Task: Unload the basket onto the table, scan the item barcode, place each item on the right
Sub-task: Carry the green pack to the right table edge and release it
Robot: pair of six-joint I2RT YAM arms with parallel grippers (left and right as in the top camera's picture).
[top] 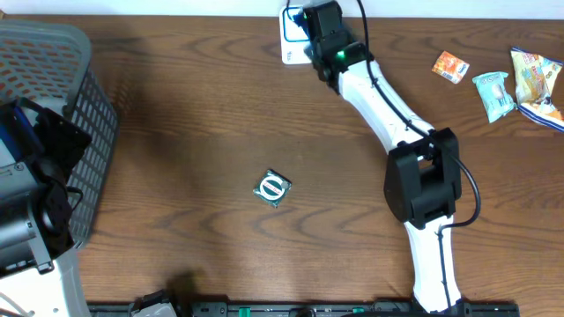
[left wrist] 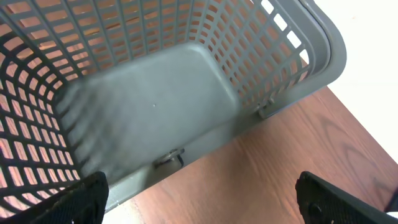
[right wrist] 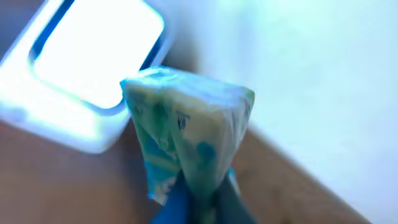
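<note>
The item, a crinkled pale green and teal packet [right wrist: 186, 134], is pinched at its lower end by my right gripper [right wrist: 202, 202], which is shut on it. It hangs just in front of the white scanner [right wrist: 87, 74] with a blue-edged window. From overhead, the right gripper [top: 310, 31] is at the table's far edge, right beside the scanner [top: 291, 44]. My left gripper [left wrist: 199, 202] is open and holds nothing, hovering by the near wall of the grey basket [left wrist: 155, 106].
A round-marked green packet [top: 272, 188] lies mid-table. At the back right lie an orange packet [top: 449, 66], a teal packet [top: 493, 95] and a yellow one [top: 538, 84]. The grey basket [top: 53, 62] fills the left edge.
</note>
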